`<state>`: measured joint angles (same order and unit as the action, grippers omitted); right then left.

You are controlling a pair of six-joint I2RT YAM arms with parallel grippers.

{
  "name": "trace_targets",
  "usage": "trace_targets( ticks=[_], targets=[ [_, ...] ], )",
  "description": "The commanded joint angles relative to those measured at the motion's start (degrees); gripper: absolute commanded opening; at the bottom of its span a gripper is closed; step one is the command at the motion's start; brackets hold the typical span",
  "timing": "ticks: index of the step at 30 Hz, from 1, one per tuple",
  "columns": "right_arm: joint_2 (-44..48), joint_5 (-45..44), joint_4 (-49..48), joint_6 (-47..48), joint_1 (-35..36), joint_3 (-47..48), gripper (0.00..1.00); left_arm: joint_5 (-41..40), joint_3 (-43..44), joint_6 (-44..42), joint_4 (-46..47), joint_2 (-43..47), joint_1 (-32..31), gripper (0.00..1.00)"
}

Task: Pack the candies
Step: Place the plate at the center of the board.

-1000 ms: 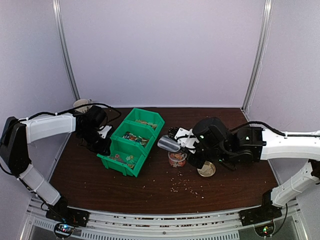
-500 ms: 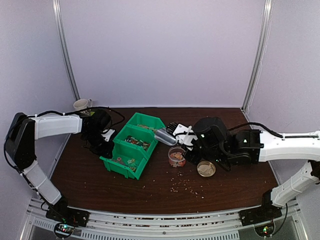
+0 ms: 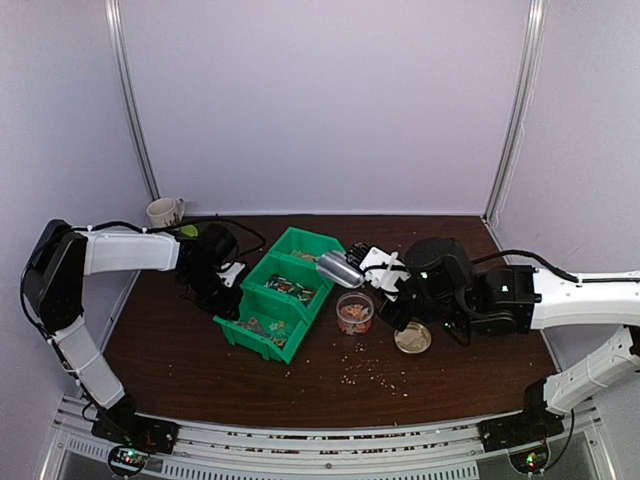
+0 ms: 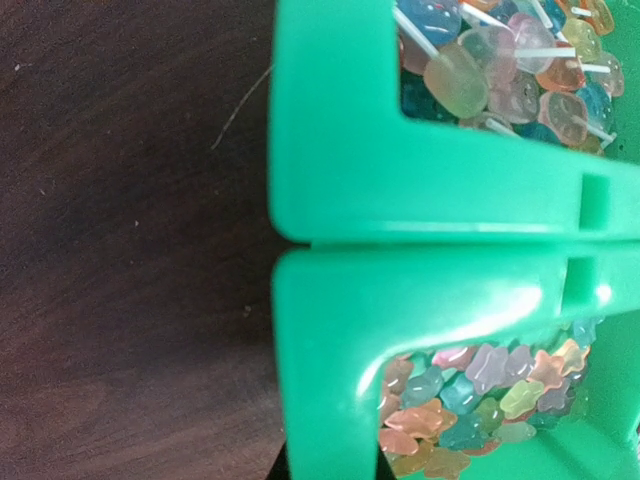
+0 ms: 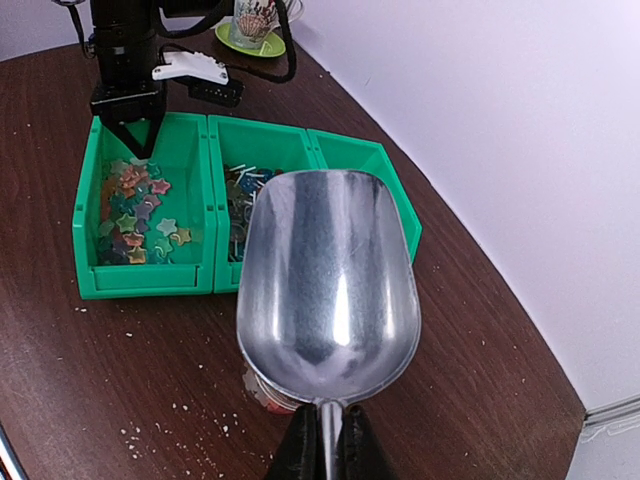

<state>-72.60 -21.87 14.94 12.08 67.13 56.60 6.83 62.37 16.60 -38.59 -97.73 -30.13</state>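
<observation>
Candies (image 4: 480, 385) of mixed colours fill the compartments of a green three-part bin (image 3: 250, 340). My left gripper (image 3: 225, 292) is shut on the bin's long side wall, and its dark fingertips just show either side of the wall. Star-shaped candies (image 5: 135, 215) lie in the nearest compartment. A small clear jar (image 3: 354, 313) beside the bin holds more candies. My right gripper (image 5: 322, 445) is shut on the handle of an empty metal scoop (image 5: 328, 285), which hangs above the jar and hides most of it in the right wrist view.
A round gold lid (image 3: 412, 338) lies right of the jar. Pale crumbs (image 3: 372, 372) are scattered in front of the jar. A mug (image 3: 165, 211) on a green saucer stands at the back left corner. Walls close in the table's far and side edges.
The left gripper has dragged the green bin to the right, nearer the jar. The right arm has barely moved and still holds the scoop above the jar.
</observation>
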Motion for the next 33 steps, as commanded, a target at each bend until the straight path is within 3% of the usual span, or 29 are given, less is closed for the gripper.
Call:
trace_targets(
  ticks=[1,19,25,33],
  targets=[
    [1.53,-1.42,-2.15,0.01,0.15,-0.79,0.0,1.98,1.99,-0.67,2.5,-0.23,-0.74,0.0],
    [1.68,-1.69,-2.38,0.36,0.2,-0.71,0.0,0.95,2.38,-0.84,0.96,-0.61,-0.98,0.19],
    [1.94,-1.95,-2.09,0.66,0.15,-0.45,0.0,-0.47,2.51,-0.79,0.29,3.15,-1.03,0.29],
    [1.7,-2.14,-2.81,0.85,0.21,-0.56,0.0,-1.18,4.16,-0.59,-1.29,7.0,-1.01,0.32]
  ],
)
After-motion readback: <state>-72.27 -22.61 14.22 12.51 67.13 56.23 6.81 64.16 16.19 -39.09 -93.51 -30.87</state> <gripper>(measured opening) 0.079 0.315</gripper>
